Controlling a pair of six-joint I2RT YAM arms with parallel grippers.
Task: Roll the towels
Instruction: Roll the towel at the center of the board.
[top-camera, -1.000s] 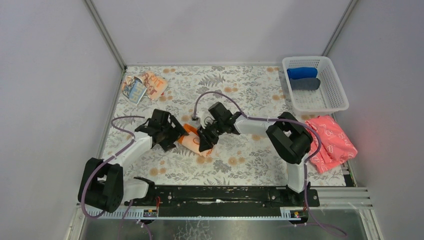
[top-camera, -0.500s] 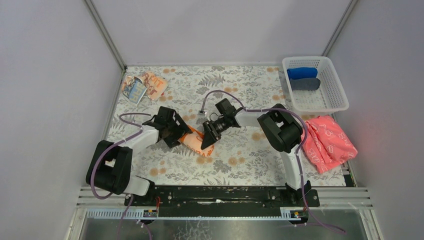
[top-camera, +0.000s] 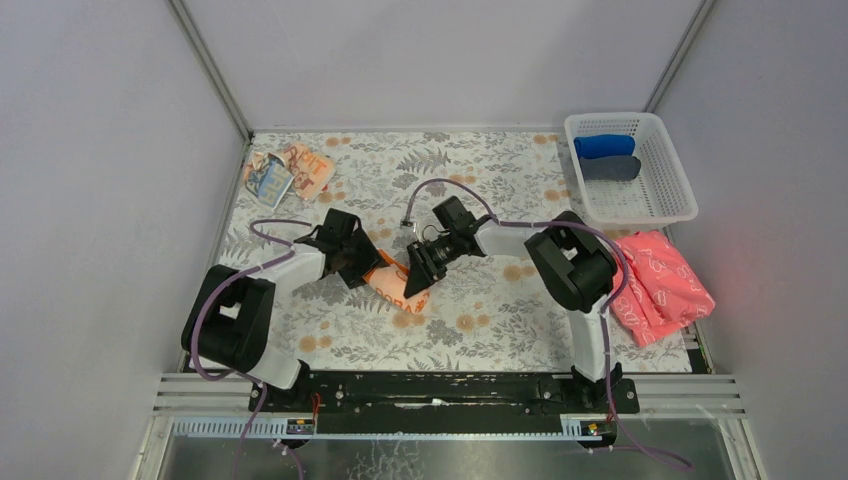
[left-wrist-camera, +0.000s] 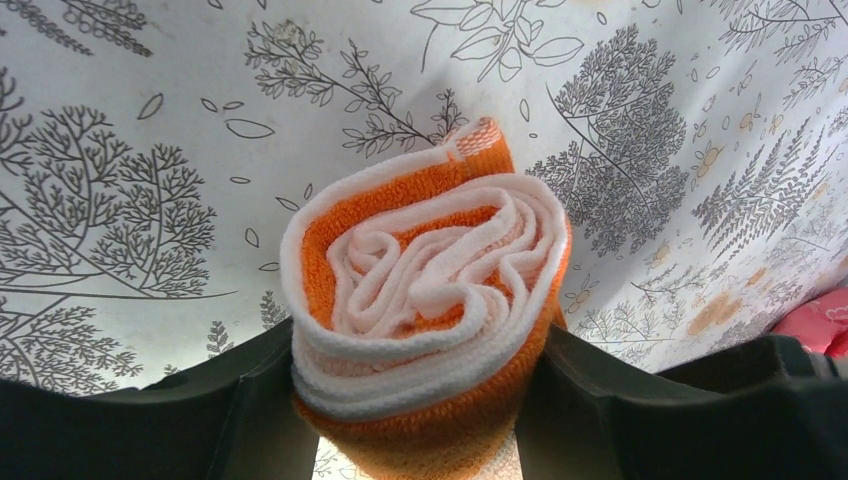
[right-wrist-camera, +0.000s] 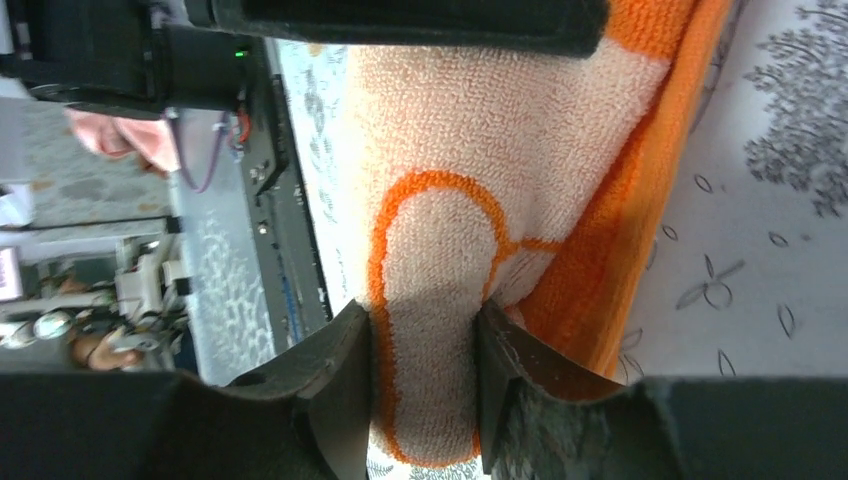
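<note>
1. Basket (top-camera: 628, 117) upper right, pink cloth (top-camera: 660, 285) at right edge, printed towel (top-camera: 292, 172) upper left.
2. At centre, left gripper (top-camera: 366, 268) clamps the rolled orange towel's (top-camera: 396, 289) end; right gripper (top-camera: 416, 283) pinches its other end.

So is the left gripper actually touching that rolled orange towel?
Touching. In the left wrist view, both fingers of the left gripper press against the sides of the rolled orange towel.

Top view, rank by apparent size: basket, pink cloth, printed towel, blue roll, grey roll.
1. basket, clearly ahead of the next
2. pink cloth
3. printed towel
4. blue roll and grey roll: they look alike, so no ranking between them
</note>
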